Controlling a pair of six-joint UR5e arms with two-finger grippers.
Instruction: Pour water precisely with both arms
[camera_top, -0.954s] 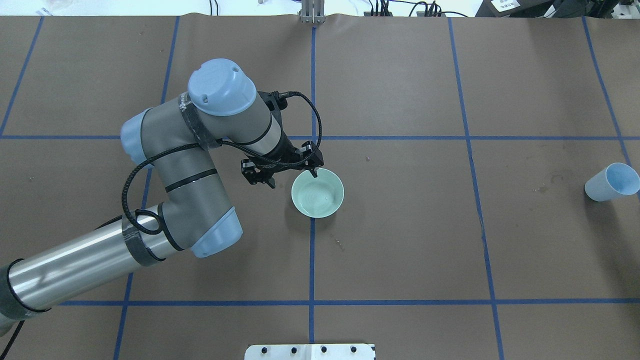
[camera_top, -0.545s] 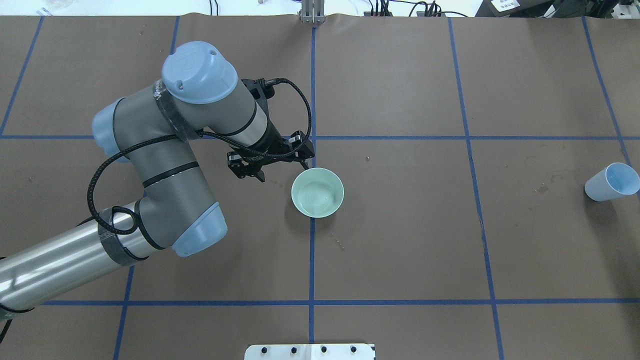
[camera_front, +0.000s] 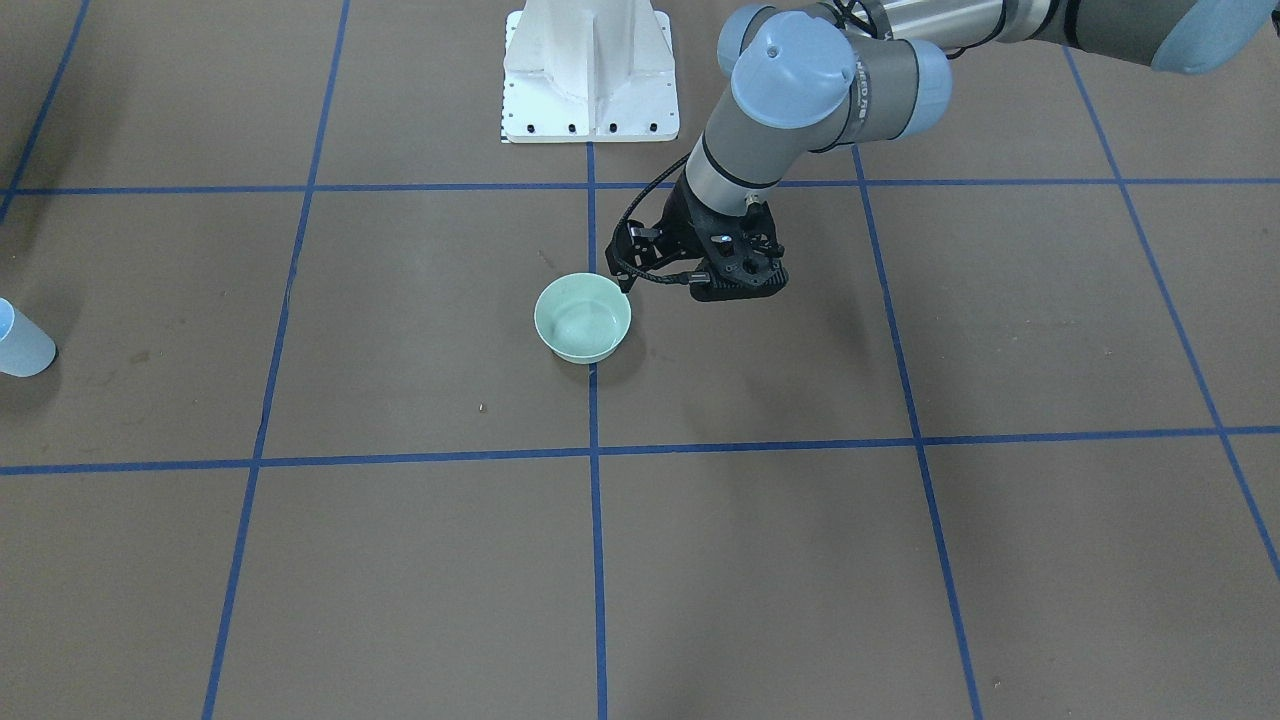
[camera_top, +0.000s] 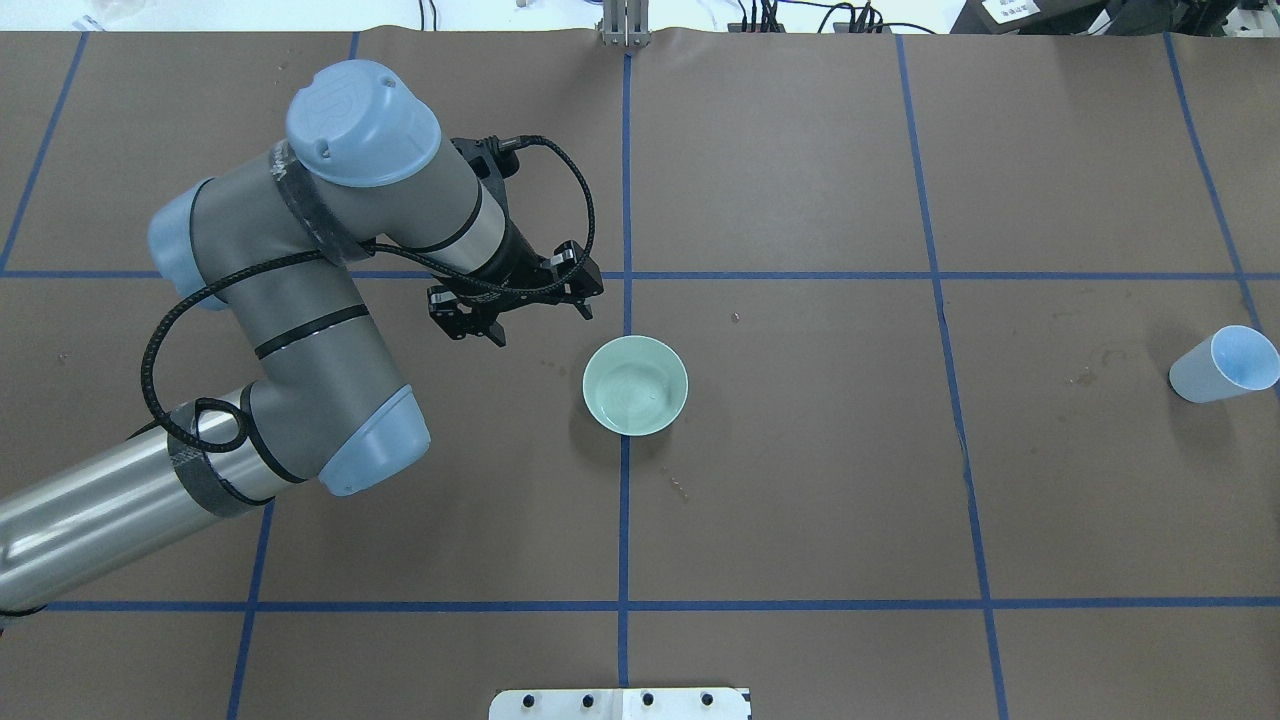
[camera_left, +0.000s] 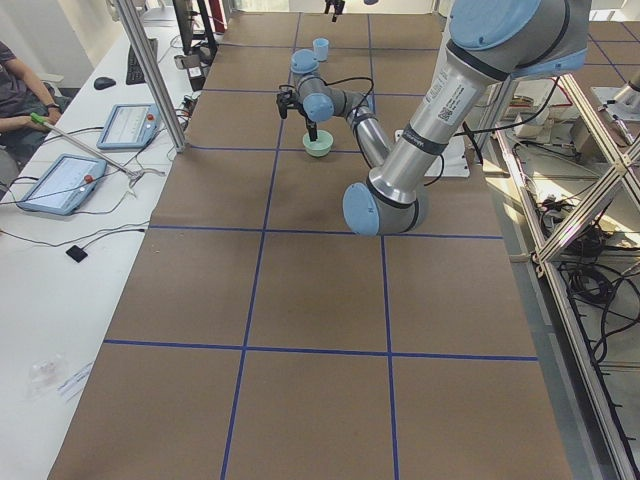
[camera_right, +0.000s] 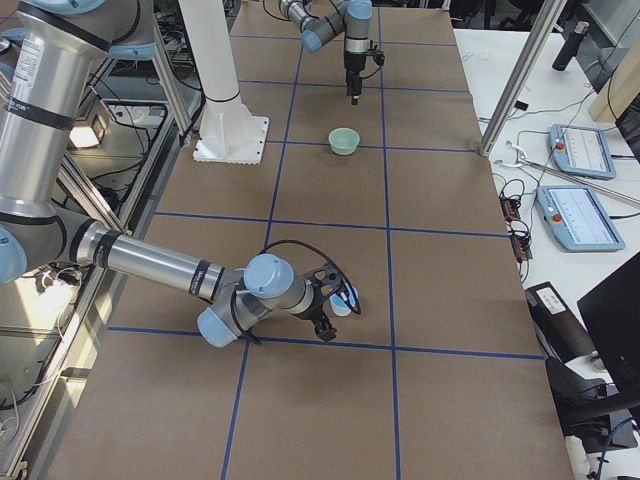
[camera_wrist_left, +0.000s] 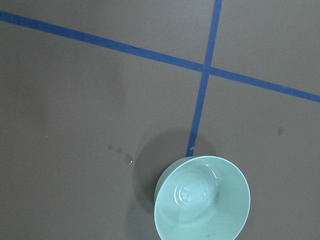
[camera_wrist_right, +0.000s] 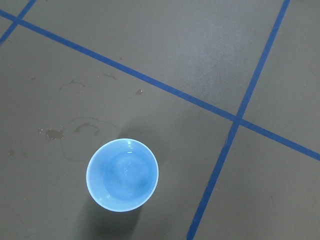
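Nearby, mint bowl (camera_top: 635, 385) upright, left jaws spread

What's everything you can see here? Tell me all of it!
Pale green round bowl: one, green, table centre on blue tape.
Clear water: a little, colourless, inside the bowl.
Light blue cup: one, blue, table's right end.
Brown paper-covered table: one, brown, blue tape grid.
White bolted pedestal: one, white, robot's edge.
Left arm: one, grey and blue, beside the bowl; left end effector open.
Right arm: one, grey and blue, right end effector by the cup.
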